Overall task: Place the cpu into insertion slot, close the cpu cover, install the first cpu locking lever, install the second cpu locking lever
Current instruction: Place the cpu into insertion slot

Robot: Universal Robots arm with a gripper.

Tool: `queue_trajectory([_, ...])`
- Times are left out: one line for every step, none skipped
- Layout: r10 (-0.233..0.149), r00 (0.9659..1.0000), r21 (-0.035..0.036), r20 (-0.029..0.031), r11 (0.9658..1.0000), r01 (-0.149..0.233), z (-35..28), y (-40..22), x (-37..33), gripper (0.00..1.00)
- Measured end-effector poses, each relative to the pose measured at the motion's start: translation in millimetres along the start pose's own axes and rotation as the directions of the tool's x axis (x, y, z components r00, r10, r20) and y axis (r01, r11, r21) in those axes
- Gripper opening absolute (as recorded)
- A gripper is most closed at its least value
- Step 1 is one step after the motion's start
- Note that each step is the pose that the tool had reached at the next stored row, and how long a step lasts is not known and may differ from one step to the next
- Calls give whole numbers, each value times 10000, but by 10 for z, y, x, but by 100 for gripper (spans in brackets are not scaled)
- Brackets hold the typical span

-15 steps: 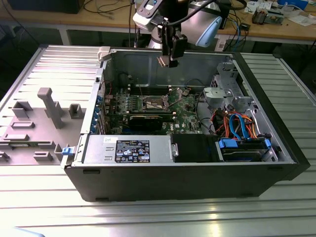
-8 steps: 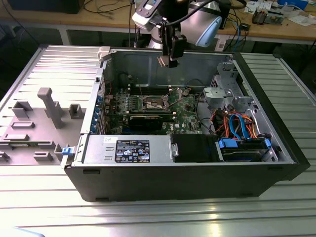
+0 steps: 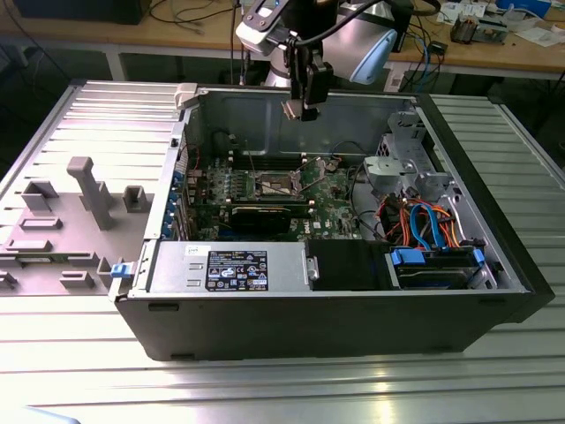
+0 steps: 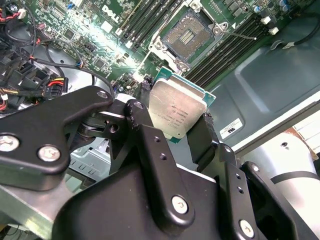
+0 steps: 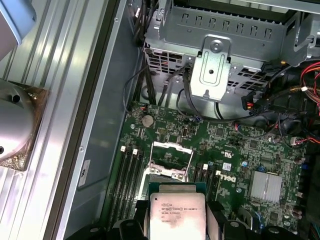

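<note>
**Carrying the chip toward the socket.** You are holding the cpu in the tool. Its two black fingers are pressing against opposite edges of the chip, pinching it between them. In the exterior view the tool is hanging well above the insertion slot, inside the open computer case that is lying on the ridged worktop. Nothing is touching the slot.

In the second wrist view the insertion slot is lying open with its dark centre bare, and the cpu is sitting apart from it, off to one side rather than straight over it.

**Orientation.** The chip is square, so it is showing no long axis. Its dull metal top is facing away from the slot, toward the wrist cameras, and its green underside is facing the motherboard. Its edges are running roughly parallel to the slot's rim.

**Doing this step well.** You are likely needing three things here:
- Centre the chip over the slot while it is high.
- Keep its face level with the board and its edges square to the rim.
- Come down straight, since sliding it sideways across the contacts would risk damaging them.
</note>
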State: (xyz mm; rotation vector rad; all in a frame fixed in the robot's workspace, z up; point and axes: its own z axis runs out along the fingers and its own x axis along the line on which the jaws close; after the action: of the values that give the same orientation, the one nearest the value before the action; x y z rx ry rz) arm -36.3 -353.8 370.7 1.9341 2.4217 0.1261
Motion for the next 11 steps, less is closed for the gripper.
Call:
queue_trajectory([10, 10000, 0, 1, 10000, -10, 0, 0, 0, 55])
queue_trajectory([20, 10000, 0, 1, 10000, -20, 0, 0, 0, 55])
queue_trajectory([42, 10000, -1, 3, 10000, -42, 1, 0, 0, 55])
queue_trajectory([64, 10000, -1, 5, 10000, -64, 1, 0, 0, 55])
queue_trajectory([76, 10000, -1, 7, 10000, -76, 1, 0, 0, 55])
queue_trajectory([88, 10000, -1, 8, 10000, -88, 1, 0, 0, 55])
queue_trajectory([102, 9999, -2, 9, 9999, -102, 1, 0, 0, 55])
queue_trajectory([113, 9999, -2, 10, 9999, -113, 1, 0, 0, 55])
queue_trajectory([123, 9999, -3, 10, 9999, -123, 1, 0, -1, 55])
queue_trajectory([124, 9999, -2, 10, 9999, -124, 1, 0, -1, 55])
queue_trajectory([124, 9999, -2, 10, 9999, -124, 1, 0, 0, 55])
